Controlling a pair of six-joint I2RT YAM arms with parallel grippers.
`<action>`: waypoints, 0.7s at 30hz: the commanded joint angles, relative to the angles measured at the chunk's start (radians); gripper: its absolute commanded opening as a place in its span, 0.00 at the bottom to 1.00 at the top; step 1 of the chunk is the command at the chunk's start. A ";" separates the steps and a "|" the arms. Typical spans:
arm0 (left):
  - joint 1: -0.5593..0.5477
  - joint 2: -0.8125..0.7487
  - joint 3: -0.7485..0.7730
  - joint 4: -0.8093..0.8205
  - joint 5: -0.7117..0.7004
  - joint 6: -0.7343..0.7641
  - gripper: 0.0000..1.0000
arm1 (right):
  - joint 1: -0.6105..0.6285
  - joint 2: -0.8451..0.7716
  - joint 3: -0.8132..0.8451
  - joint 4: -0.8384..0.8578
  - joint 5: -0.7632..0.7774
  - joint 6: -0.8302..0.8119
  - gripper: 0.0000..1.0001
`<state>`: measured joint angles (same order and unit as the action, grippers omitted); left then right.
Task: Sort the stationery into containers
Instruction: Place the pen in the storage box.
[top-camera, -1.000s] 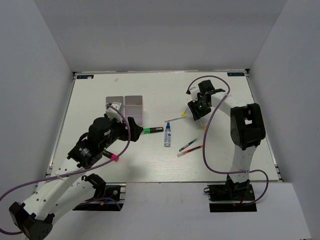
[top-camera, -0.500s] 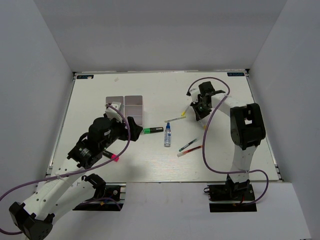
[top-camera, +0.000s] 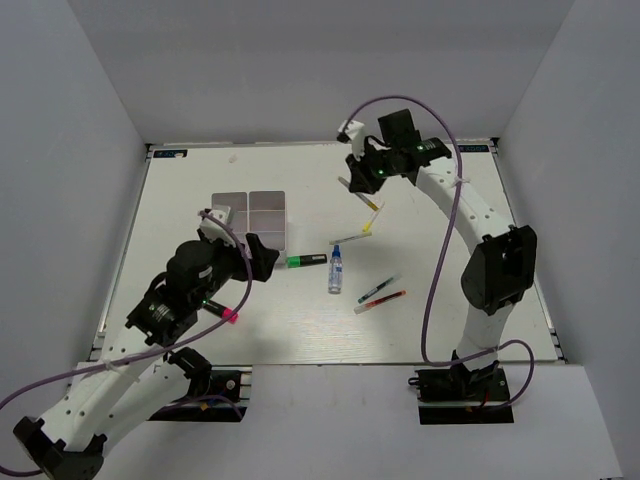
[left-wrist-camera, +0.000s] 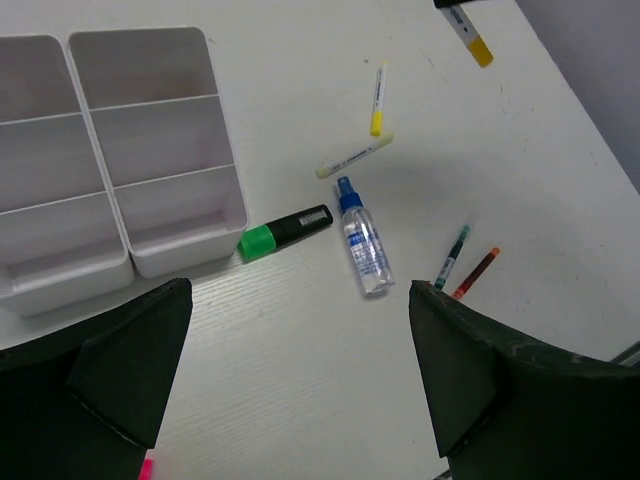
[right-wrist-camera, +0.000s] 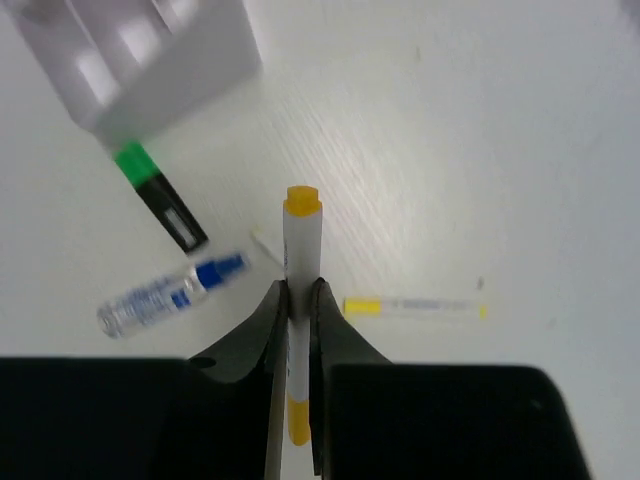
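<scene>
My right gripper is shut on a white pen with yellow ends and holds it above the table's far middle. On the table lie a green highlighter, a blue-capped clear tube, a thin yellow-ended pen, a green-ended pen and a red-ended pen. The white divided containers stand at the left. My left gripper hangs open and holds nothing, near the highlighter.
A black marker with a pink cap lies under my left arm. A second thin yellow-ended pen lies beyond the first. Grey walls close in the table on three sides.
My right gripper shut on the yellow-ended pen, lifted it off the table and carried it back and to the left. My left arm shifted slightly.
</scene>
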<state>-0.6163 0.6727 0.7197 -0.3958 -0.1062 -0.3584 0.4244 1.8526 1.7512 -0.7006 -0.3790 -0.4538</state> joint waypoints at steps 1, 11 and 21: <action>0.006 -0.068 -0.008 0.017 -0.053 0.009 0.99 | 0.063 0.066 0.158 -0.046 -0.167 -0.064 0.00; 0.006 -0.316 -0.075 0.107 -0.081 0.039 0.99 | 0.231 0.226 0.387 0.183 -0.399 -0.125 0.00; 0.015 -0.383 -0.095 0.152 -0.070 0.068 0.99 | 0.307 0.378 0.499 0.435 -0.563 -0.033 0.00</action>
<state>-0.6086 0.2890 0.6304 -0.2634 -0.1764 -0.3092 0.7189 2.2059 2.1834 -0.4088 -0.8490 -0.5167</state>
